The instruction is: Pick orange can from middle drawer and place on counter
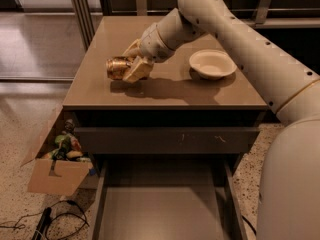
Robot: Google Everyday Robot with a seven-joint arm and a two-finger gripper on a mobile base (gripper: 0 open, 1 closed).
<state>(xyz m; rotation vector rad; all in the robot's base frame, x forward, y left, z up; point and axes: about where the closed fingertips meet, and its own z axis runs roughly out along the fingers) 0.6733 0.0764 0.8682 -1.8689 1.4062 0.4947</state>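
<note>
The orange can (117,68), gripped over the counter (165,91)
The gripper (131,64) is clamped on the orange can, which lies sideways above the counter's left half — white bowl (212,64) well apart to the right, middle drawer (165,209) open below

Cream gripper (132,61) holding orange-gold can (117,68) over tan counter (170,93); white bowl (212,64).

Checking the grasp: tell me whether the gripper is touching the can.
Touching. The camera view shows the gripper, above the counter's left part, clamping the can between its fingers.
</note>
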